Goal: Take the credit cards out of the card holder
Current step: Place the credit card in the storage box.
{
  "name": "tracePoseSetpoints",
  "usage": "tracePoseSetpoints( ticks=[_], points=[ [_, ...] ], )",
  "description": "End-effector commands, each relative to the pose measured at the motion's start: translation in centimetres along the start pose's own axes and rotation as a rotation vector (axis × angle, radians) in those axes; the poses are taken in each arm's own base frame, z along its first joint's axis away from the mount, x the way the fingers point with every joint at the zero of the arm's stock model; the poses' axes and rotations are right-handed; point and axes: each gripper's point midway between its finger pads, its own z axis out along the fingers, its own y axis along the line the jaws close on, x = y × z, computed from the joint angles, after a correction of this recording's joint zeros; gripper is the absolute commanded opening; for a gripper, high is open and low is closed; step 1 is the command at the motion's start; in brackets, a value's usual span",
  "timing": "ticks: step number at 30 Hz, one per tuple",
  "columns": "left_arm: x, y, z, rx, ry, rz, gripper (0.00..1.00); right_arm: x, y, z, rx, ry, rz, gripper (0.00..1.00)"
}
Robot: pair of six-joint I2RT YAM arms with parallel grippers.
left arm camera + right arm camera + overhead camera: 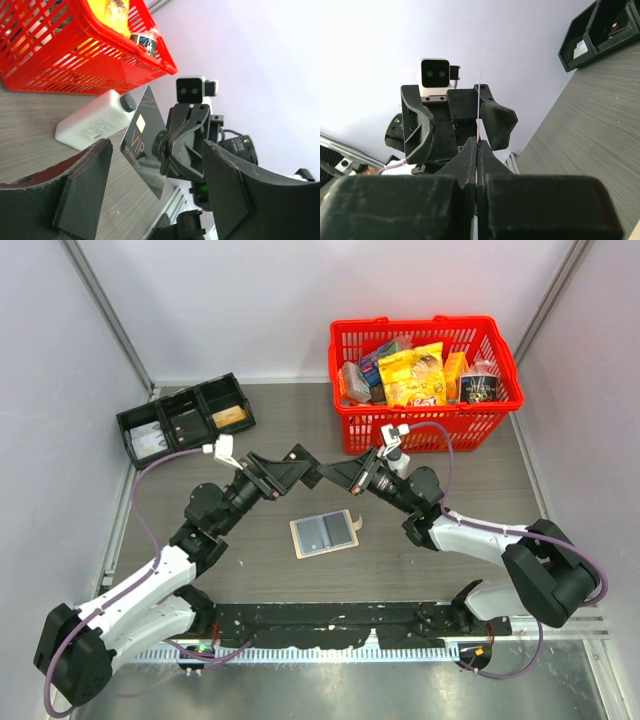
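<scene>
Right claw (477, 150), pressed together, pinches a dark card (478, 107) just before the spread left claw (301, 468), while the card holder (323, 533) lies flat below and nearward of both claws, touching neither.

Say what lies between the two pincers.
A dark VIP card, pinched by the right pincer, facing the open left pincer; left wrist view.

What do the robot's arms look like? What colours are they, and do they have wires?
The left arm and right arm are white in the middle, with chunky black joints. A purple cable loops along each one. The left gripper and right gripper each have two flat black fingers, and there is a small white camera box with two round lenses on the wrist.
</scene>
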Motion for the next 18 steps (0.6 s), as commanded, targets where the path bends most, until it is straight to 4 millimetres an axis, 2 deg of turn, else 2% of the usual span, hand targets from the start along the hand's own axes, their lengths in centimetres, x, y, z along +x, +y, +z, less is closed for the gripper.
tracePoseSetpoints(
  ticks=[1,7,10,16,18],
  points=[
    [-1.8,-2.3,0.4,0.092,-0.101,-0.066,0.73,-1.6,2.3,0.0,-0.083,-0.093,0.011,0.01],
    [-1.7,-2.0,0.3,0.087,-0.135,-0.117,0.59,-2.0,1.5,-0.3,-0.053,-0.133,0.031,0.01],
    [-1.4,-2.0,0.4,0.089,-0.129,-0.124,0.55,-1.9,1.2,-0.3,-0.049,-0.135,0.042,0.01],
    [-0.8,-1.8,0.9,0.1,-0.114,-0.142,0.36,-1.5,1.0,-0.2,-0.068,-0.124,0.071,0.01],
    [-0.8,-1.7,1.1,0.104,-0.116,-0.144,0.26,-1.4,0.9,-0.2,-0.07,-0.12,0.079,0.01]
  ],
)
